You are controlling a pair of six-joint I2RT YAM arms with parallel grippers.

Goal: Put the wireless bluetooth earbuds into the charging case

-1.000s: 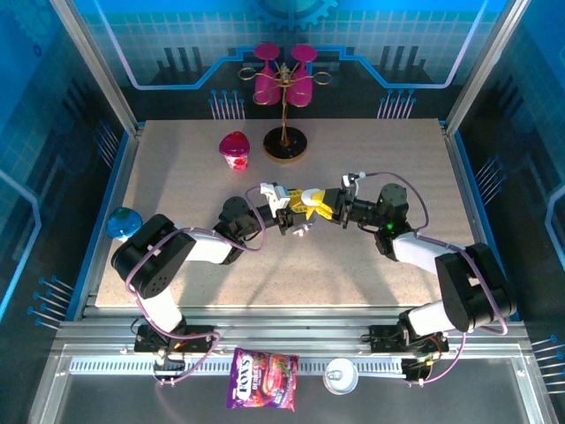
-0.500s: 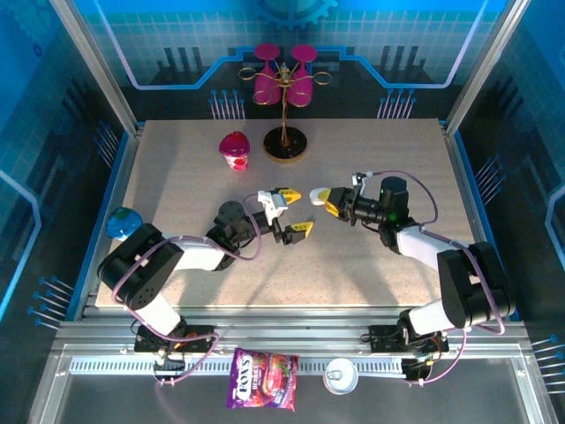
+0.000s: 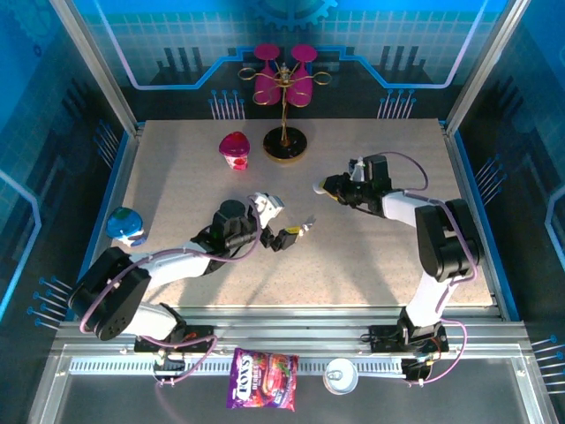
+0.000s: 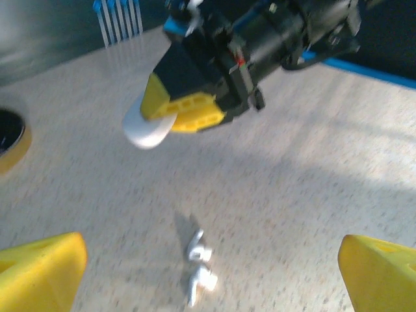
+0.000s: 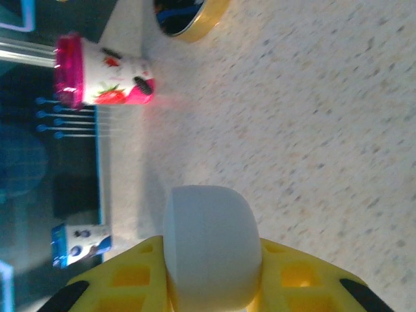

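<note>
Task status: incomplete. Two small glossy white plastic earbuds with short stems (image 4: 201,279) lie loose on the speckled tabletop (image 4: 312,195). They sit below and between the tips of the left claw (image 4: 211,270), which stands wide open and touches neither. The right claw (image 5: 211,263) is clamped on a white pebble-shaped charging case (image 5: 211,234), held beyond the left claw. Whether the lid is open cannot be told. Pickup and insertion are left to do.

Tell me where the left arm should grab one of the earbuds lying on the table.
Probably the stem of the nearer earbud, from straight above. Both lie flat on the table, close together, so a side approach would likely push them. The open left fingers could straddle that thin stem, though the pair looks blurred and tiny.
</note>
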